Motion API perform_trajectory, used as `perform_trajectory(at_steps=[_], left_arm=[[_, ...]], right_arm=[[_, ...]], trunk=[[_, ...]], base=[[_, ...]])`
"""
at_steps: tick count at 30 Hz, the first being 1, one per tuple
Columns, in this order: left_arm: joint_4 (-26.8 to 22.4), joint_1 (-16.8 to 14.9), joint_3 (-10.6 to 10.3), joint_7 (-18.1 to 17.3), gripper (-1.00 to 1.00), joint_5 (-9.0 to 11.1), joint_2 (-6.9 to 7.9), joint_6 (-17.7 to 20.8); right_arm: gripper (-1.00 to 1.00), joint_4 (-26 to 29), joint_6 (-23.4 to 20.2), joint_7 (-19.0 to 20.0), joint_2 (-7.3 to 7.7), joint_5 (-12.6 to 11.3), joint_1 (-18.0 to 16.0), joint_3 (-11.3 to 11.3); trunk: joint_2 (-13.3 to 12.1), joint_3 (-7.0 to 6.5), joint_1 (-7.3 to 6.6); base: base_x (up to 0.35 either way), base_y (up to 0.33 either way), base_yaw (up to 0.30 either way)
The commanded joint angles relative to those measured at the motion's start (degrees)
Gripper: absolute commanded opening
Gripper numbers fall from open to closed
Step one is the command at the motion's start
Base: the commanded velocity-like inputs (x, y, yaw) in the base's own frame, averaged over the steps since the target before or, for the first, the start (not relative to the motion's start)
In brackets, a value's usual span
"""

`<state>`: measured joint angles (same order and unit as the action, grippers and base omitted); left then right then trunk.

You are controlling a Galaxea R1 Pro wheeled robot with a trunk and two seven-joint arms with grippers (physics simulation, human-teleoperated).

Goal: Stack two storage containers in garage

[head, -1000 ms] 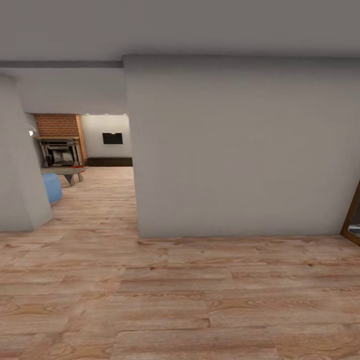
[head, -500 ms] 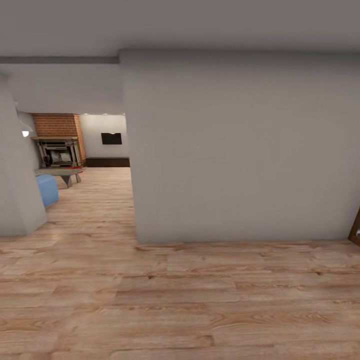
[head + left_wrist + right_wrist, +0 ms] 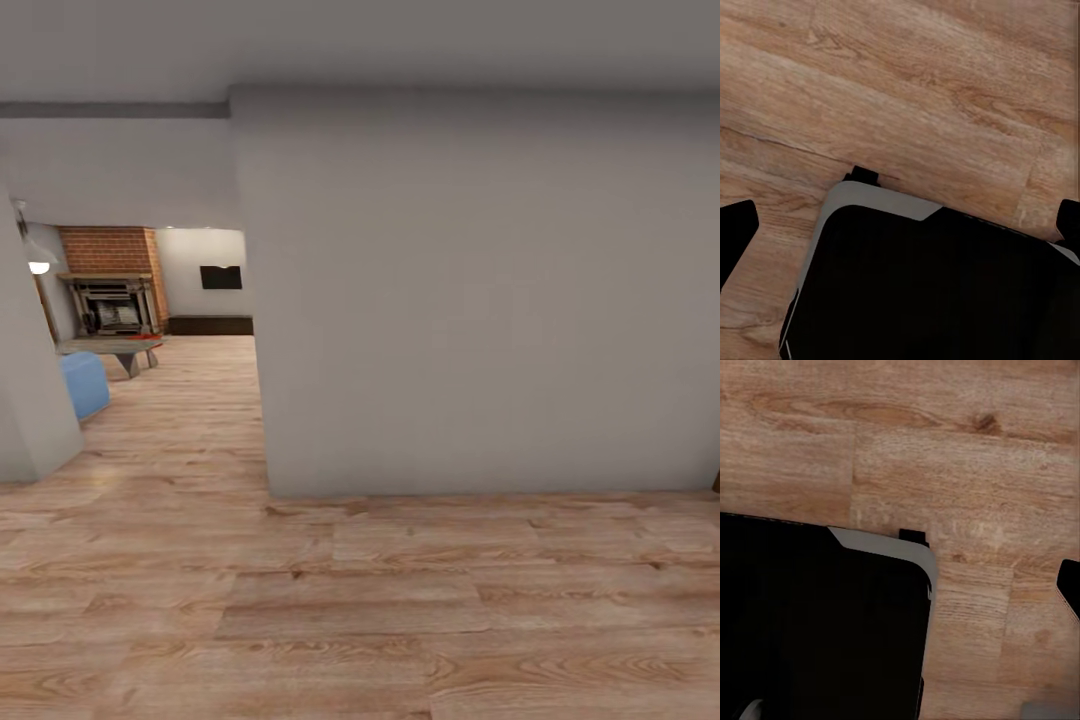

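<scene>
**Heading for the living room, wall corner close ahead**

The left tool (image 3: 900,225) hangs over the plank floor (image 3: 945,97), its dark fingertips at the frame's edges, spread wide and empty. The right tool (image 3: 945,607) shows one fingertip; I cannot tell its state. The robot's dark base (image 3: 930,292) lies below both. The grey wall corner (image 3: 250,300) could clip that base on a tight turn. The opening leads to the brick fireplace (image 3: 110,250), the blue sofa (image 3: 82,385) and a low worktop (image 3: 115,347) carrying something red, perhaps the containers.
</scene>
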<state>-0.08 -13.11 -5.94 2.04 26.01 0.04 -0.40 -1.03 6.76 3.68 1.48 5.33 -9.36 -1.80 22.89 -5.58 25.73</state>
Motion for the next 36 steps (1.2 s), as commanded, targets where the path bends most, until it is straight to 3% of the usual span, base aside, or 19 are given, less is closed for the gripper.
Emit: perform_trajectory(at_steps=[1, 23, 36], left_arm=[[-0.01, -0.03, -0.48, 0.15, 1.0, 0.44, 0.02, -0.04], [-0.01, -0.03, -0.5, 0.14, 1.0, 0.44, 0.05, -0.07], [-0.01, -0.01, -0.48, 0.1, 1.0, 0.44, 0.08, -0.17]], right_arm=[[1.0, -0.11, 0.26, 0.02, 0.02, 0.47, -0.04, -0.12], [1.0, -0.11, 0.27, 0.01, 0.02, 0.52, -0.04, -0.12], [1.0, -0.11, -0.05, 0.24, 0.01, 0.75, -0.04, -0.13]], trunk=[[0.03, 0.02, 0.05], [0.03, 0.02, 0.05], [0.03, 0.02, 0.05]], base=[[0.324, 0.0, 0.0], [0.321, 0.0, 0.0], [0.045, 0.0, 0.0]])
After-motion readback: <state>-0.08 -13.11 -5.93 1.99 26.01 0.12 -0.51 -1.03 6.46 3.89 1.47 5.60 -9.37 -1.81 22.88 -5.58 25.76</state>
